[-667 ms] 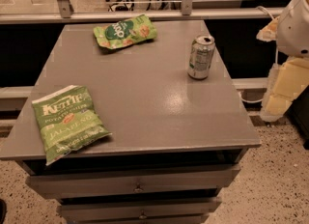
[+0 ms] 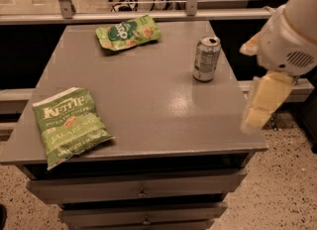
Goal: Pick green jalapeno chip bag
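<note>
Compared with the earlier view, the robot's hand (image 2: 263, 101) sits further left and a little lower, closer to the right edge of the table (image 2: 158, 110), while everything on the table lies where it was. The hand is a pale cream shape hanging below the white arm, just outside the table's right edge and nearer its front corner than its back. It holds nothing, and it is set wide open. The green jalapeno chip bag (image 2: 69, 126) lies flat, printed face up, by the front left corner, turned slightly askew, with its lowest corner reaching the front edge. It is well apart from the hand, across the full width of the table. A smaller green bag (image 2: 128, 32) rests near the back edge, left of centre, and an opened drink can (image 2: 206, 58) stands upright near the right edge toward the back. The step in hand appears to be the approach, with no grasp begun. The next move likely calls for carrying the hand across the front of the table, clear of the can, then lowering it over the jalapeno bag.
</note>
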